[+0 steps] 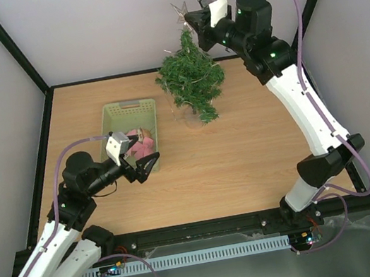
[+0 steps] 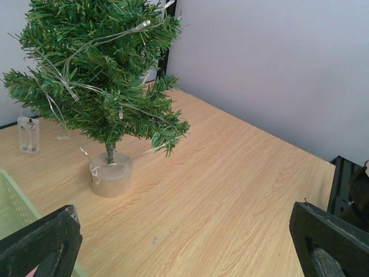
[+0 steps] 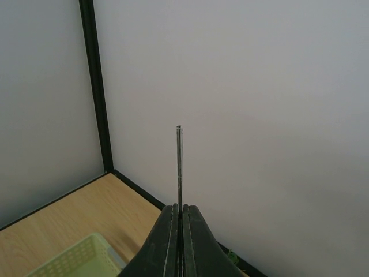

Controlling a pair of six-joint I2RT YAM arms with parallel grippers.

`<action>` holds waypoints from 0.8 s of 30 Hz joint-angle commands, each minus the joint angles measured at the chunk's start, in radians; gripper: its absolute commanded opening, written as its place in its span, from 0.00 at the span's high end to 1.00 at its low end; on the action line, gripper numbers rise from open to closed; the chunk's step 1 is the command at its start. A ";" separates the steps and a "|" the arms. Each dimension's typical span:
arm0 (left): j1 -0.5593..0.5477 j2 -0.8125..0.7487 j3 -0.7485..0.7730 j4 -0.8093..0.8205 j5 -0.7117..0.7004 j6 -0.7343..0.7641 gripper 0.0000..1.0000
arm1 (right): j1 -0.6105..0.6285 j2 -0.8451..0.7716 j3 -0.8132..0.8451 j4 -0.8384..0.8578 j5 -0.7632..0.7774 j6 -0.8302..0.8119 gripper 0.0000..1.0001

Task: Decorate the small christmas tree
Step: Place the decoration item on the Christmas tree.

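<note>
The small christmas tree (image 1: pixel 191 80) stands in a clear round base (image 2: pixel 110 176) at the back middle of the table, with a thin wire string of lights (image 2: pixel 69 86) draped over its branches (image 2: pixel 98 69). My right gripper (image 1: pixel 194 22) hovers just above the treetop, shut on a clear, flat star (image 1: pixel 181 11). In the right wrist view the star (image 3: pixel 179 167) shows edge-on as a thin strip rising from the shut gripper (image 3: pixel 179 209). My left gripper (image 1: pixel 148 166) is open and holds nothing, low beside the basket's near right corner; its fingers frame bare wood (image 2: pixel 183 219).
A pale green basket (image 1: pixel 126 109) left of the tree holds pink and pale ornaments (image 1: pixel 142 145). A clear battery box (image 2: pixel 29 134) lies on the table behind the tree. White walls with black frame posts (image 3: pixel 92 86) enclose the table.
</note>
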 commanded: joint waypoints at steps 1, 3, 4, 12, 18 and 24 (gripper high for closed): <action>0.007 -0.002 -0.004 0.006 0.014 0.010 0.00 | 0.009 0.022 0.037 -0.031 0.009 -0.013 0.98; 0.008 -0.001 -0.003 0.005 0.014 0.010 0.00 | 0.009 0.027 0.039 -0.039 0.012 -0.015 0.98; 0.008 -0.001 -0.004 0.005 0.014 0.009 0.00 | 0.009 0.029 0.042 -0.043 0.013 -0.017 0.98; 0.009 0.000 -0.005 0.006 0.015 0.010 0.00 | 0.009 0.027 0.053 -0.052 0.032 -0.017 0.98; 0.011 0.002 -0.004 0.007 0.017 0.009 0.00 | 0.010 0.036 0.116 -0.061 0.053 -0.011 0.98; 0.011 0.000 -0.004 0.008 0.016 0.009 0.00 | 0.010 0.056 0.131 -0.118 0.065 -0.022 0.98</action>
